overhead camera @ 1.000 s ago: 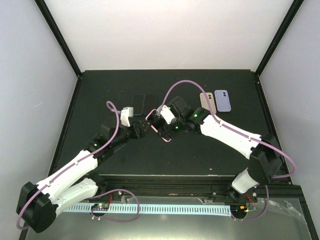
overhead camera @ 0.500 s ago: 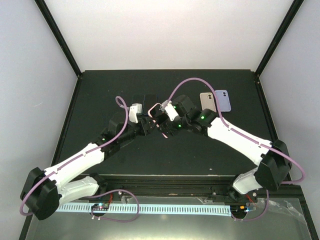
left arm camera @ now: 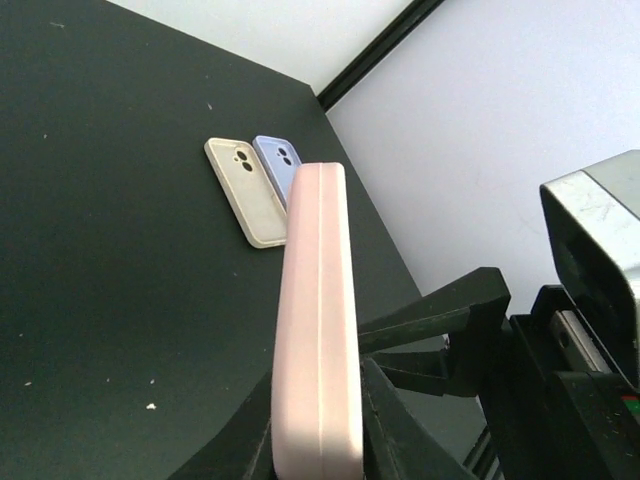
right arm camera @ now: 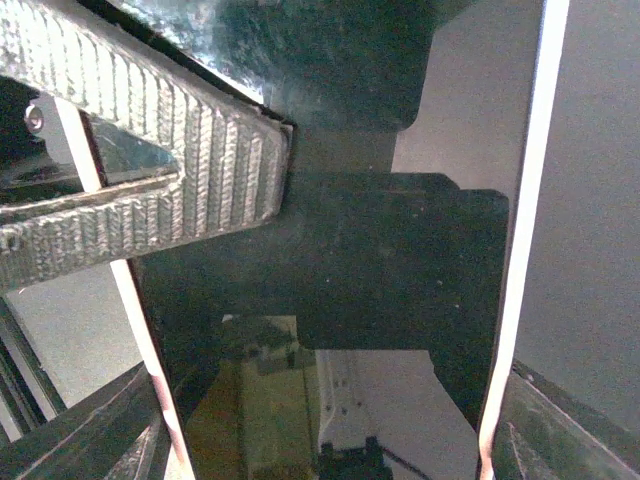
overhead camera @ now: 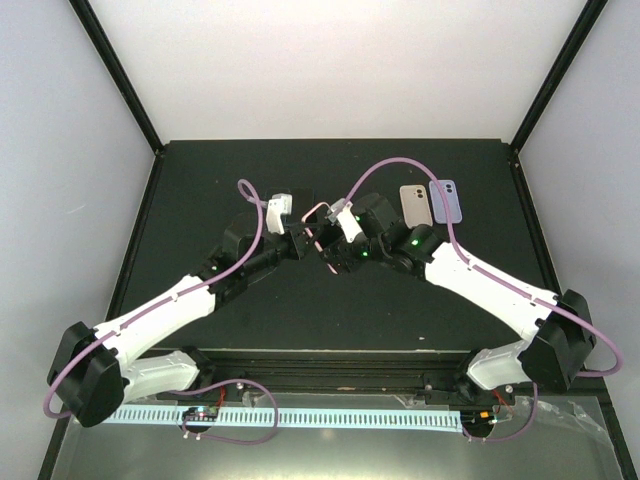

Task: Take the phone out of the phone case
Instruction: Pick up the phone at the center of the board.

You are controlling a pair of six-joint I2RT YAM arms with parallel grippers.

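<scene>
now left fingers (left arm camera: 398, 445), right fingers (right arm camera: 180, 150) grip one phone case (left arm camera: 318, 320); two spares (overhead camera: 414, 205).

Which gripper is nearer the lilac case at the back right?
Right. The right gripper is at the pink-cased phone, on the side toward the lilac case. The left gripper holds that phone from the far side, further left.

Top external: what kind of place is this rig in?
Probably a lab test cell: a black table boxed in by plain white panels, the left arm and right arm bolted at its near edge, a beige case and a lavender case laid out at the back.
</scene>
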